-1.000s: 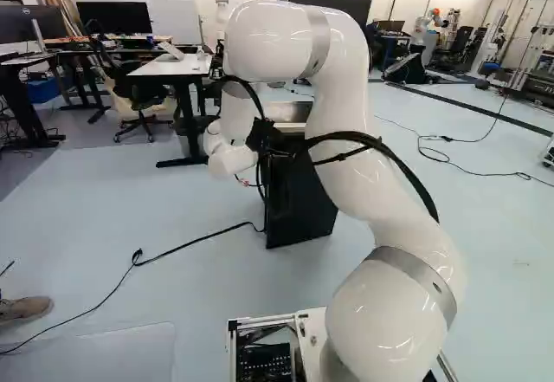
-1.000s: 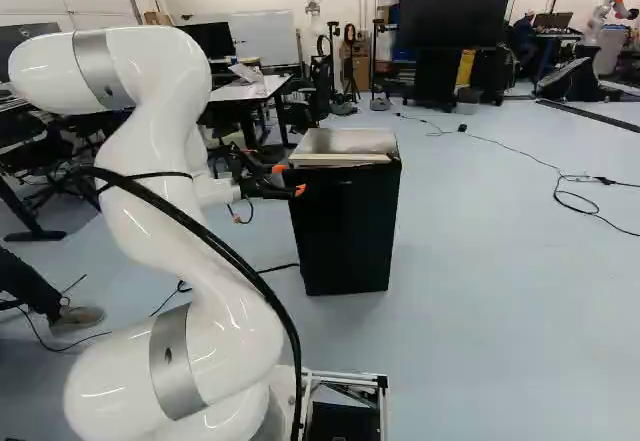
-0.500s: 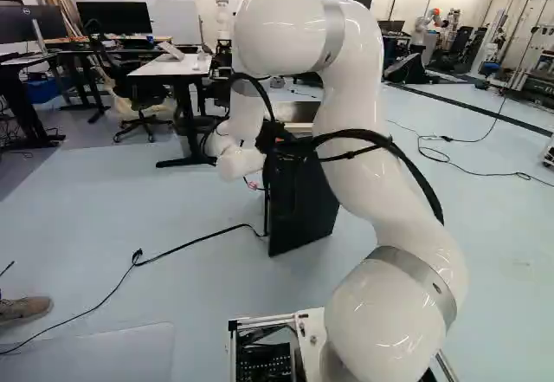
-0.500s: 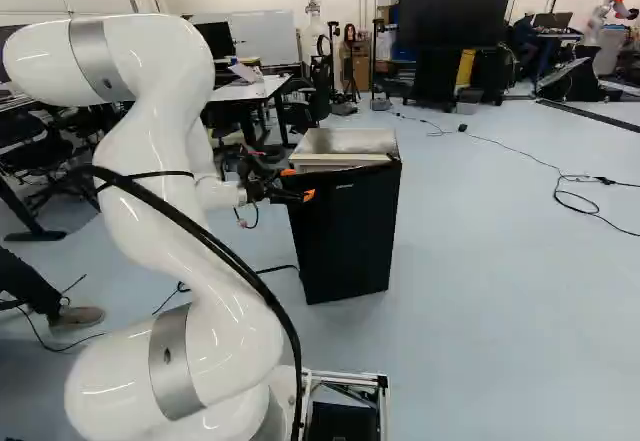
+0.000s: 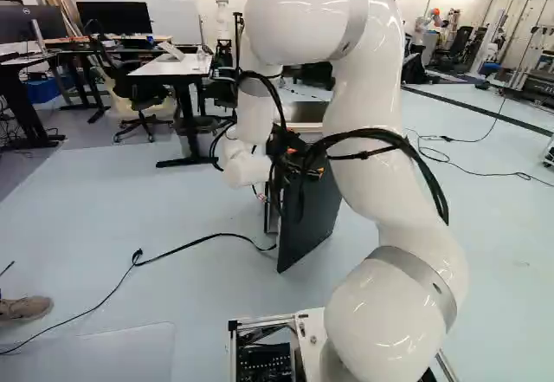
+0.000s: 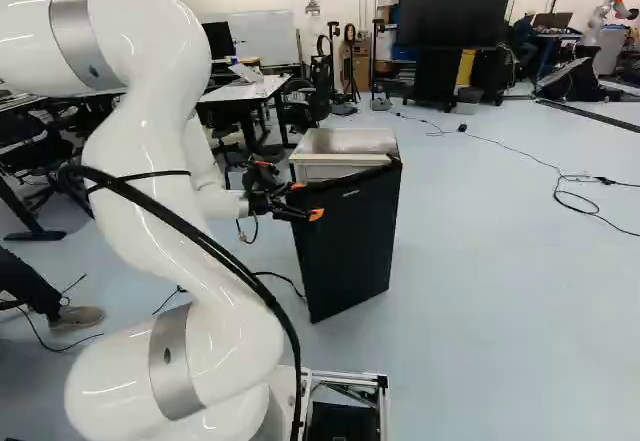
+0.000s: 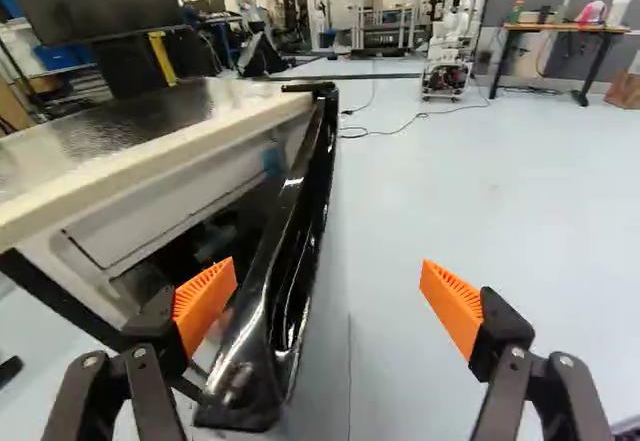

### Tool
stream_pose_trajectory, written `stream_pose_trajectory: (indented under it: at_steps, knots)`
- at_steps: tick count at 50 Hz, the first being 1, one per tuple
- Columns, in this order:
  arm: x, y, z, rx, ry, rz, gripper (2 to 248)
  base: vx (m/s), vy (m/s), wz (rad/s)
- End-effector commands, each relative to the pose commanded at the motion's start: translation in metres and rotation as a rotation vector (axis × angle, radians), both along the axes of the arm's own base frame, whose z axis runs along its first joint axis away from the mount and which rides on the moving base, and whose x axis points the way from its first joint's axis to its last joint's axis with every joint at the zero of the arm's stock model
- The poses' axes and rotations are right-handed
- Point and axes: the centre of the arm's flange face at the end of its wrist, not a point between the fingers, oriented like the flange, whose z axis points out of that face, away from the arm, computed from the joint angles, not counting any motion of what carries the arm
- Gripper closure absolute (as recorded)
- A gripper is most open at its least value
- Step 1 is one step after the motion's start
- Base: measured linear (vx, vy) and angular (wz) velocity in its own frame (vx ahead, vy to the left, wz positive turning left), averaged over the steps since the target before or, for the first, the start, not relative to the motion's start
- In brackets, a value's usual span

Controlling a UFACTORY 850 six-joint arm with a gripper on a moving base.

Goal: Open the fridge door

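Saw the fridge door (image 6: 347, 236) ajar near the centre of the right base view; judged it stiff, slick-edged, probably light to swing. Had the jaws wide apart, gripping nothing; called for one pad (image 7: 205, 306) behind the free edge (image 7: 245, 381).

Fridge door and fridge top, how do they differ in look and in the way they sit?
The fridge door is black, while the fridge top is grey with a cream rim. The fridge door stands upright; the fridge top lies flat. The fridge door is swung out, leaving a gap that widens along the front edge of the fridge top. Both look shiny in the wrist view.
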Motion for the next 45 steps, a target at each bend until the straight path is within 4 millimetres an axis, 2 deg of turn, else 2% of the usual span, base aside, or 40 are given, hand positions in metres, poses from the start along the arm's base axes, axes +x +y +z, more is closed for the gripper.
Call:
stream_pose_trajectory:
  at_steps: [38, 45]
  knots:
    - [-0.089, -0.05, -0.004, -0.049, 0.101, -0.27, 3, 0.0, 0.0, 0.0]
    - [-0.099, -0.056, -0.005, -0.061, 0.113, -0.295, 3, 0.0, 0.0, 0.0]
